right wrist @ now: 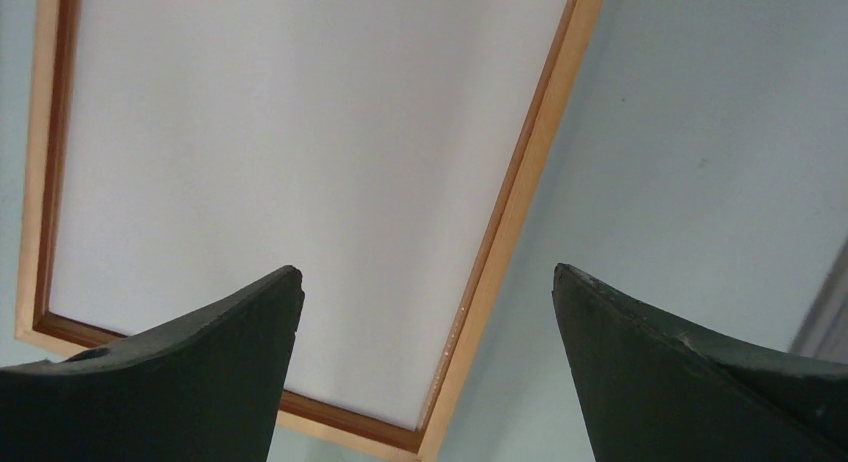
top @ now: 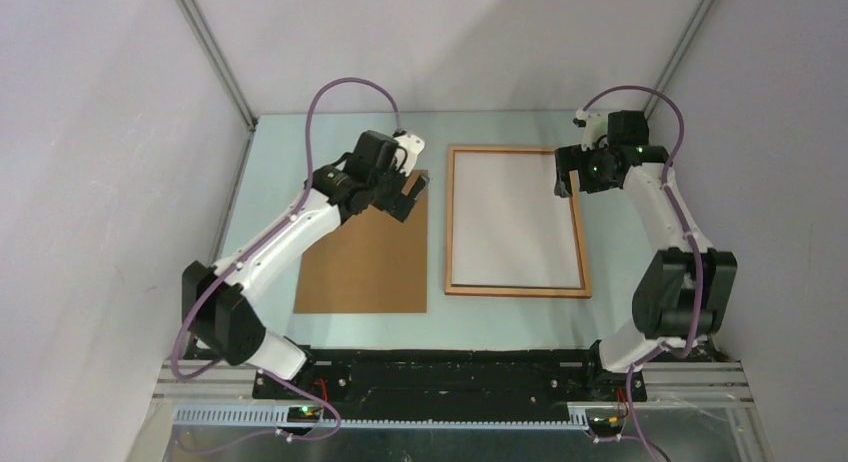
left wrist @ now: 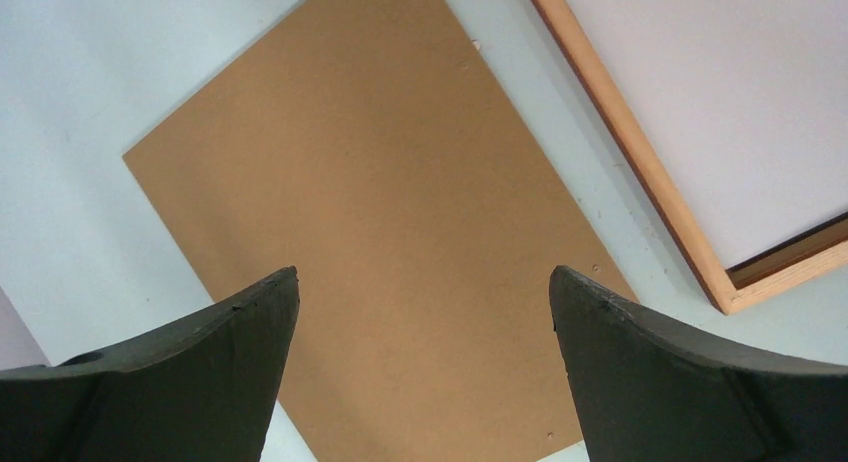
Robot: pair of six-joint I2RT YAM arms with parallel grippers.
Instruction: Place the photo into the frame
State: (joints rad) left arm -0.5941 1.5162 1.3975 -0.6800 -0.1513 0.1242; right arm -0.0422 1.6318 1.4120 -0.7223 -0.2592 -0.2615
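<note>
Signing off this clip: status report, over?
Both open: left gripper above backing board, right gripper above frame. White side up, photo lies inside frame. Nothing on it.

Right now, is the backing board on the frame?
No, the backing board lies flat beside the frame, to its left, with a gap between.

The pale table (top: 520, 322) carries the frame (top: 516, 291) and — just beside it — a brown board (top: 370, 267).

Orange-brown wood on the frame (top: 516, 291), plain unpatterned white right across the photo (top: 515, 217). Backing board (top: 370, 262), flat mid-brown. Counter (top: 500, 322), pale blue-green. Purple on the cables (top: 345, 80), and the left claw (left wrist: 423, 312) and right claw (right wrist: 428, 312) are both dark charcoal.
</note>
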